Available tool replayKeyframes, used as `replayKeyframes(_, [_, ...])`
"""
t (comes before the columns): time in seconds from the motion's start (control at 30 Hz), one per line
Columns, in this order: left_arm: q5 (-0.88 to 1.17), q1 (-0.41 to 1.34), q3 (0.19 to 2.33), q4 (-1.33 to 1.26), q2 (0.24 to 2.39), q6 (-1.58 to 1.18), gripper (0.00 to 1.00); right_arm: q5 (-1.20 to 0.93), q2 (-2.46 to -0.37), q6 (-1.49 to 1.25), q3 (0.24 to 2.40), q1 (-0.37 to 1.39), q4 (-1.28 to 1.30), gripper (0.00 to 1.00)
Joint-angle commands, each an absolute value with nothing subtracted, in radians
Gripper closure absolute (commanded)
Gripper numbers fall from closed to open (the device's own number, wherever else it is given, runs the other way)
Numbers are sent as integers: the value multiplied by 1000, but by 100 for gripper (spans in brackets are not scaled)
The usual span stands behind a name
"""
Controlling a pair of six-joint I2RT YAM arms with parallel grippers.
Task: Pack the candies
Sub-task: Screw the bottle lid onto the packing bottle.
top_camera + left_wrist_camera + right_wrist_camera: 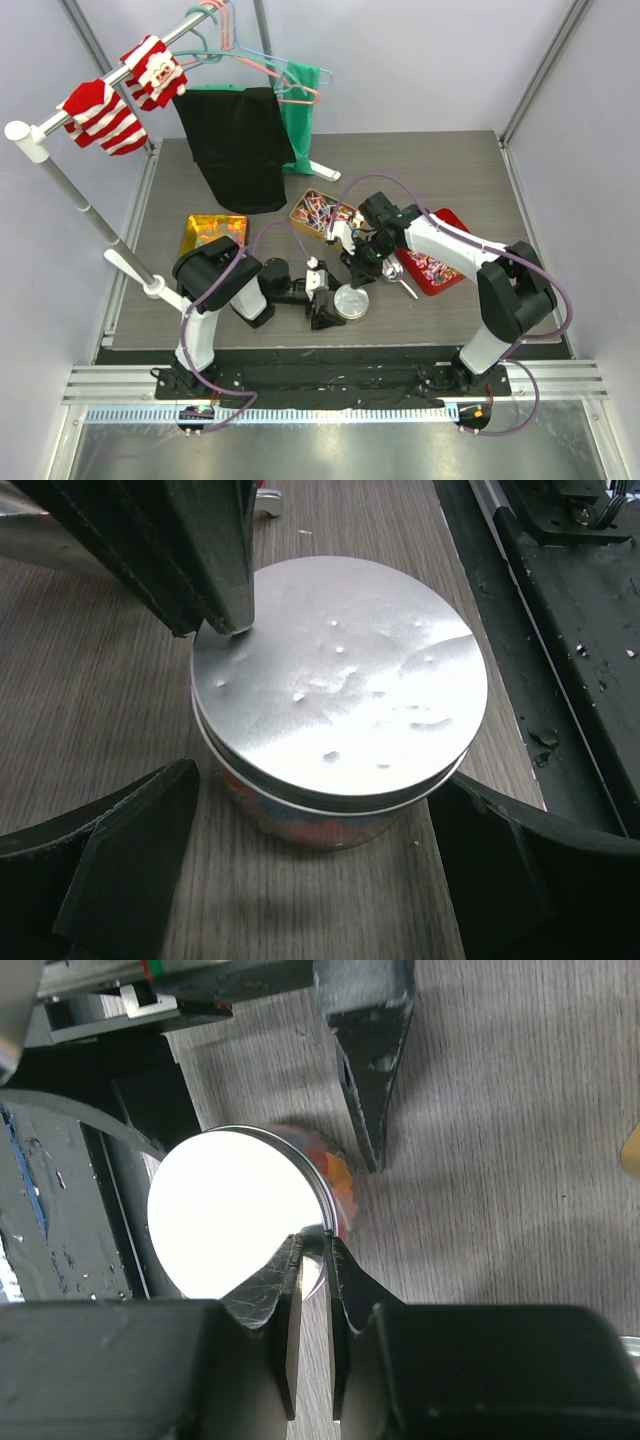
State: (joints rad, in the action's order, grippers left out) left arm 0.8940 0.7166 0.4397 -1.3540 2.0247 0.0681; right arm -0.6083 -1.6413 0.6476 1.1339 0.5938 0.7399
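A small clear jar (300, 825) full of colourful candies (335, 1165) stands on the table, with a round silver lid (340, 680) resting on top of it. My left gripper (320, 880) is open, one finger on each side of the jar and apart from it. My right gripper (315, 1245) comes down from above and is shut on the lid's rim, pinching its thin edge. In the top view the lid (351, 301) lies between the left gripper (325, 298) and the right gripper (358, 275). More candies fill a gold tin (318, 212) and a red tray (455, 222).
A silver scoop (395, 272) lies beside the red tray. A yellow tray (190, 225) sits at the left. Behind it stands a clothes rack (60, 170) with hanging black and green cloths and striped socks. The arm bases' black rail (580, 630) runs close to the jar.
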Motion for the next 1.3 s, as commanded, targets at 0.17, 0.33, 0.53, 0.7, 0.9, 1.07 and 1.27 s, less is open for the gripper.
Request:
replayKeyframes(0.17, [858,758,440,-1509,2042,141,8,-597,-1660,635,1134,612,759,82])
replayKeyframes(0.33, [824,758,436,-1499,2042,175,19,-587,-1667,638,1167,617,768,82])
replayKeyframes(0.53, [740,758,439,-1482,2042,216,21,-595,-1715,657,1252,617,799,83])
replayKeyframes(0.7, [654,758,448,-1434,2033,248,21,-609,-1746,667,1270,618,811,83])
replayKeyframes(0.9, [595,756,456,-1414,2028,264,22,-581,-1697,670,1201,617,816,84])
replayKeyframes(1.07, [542,750,465,-1407,2022,229,23,-554,-1640,666,1132,609,827,85])
replayKeyframes(1.27, [525,727,477,-1410,2022,192,24,-545,-1563,661,1062,601,850,85])
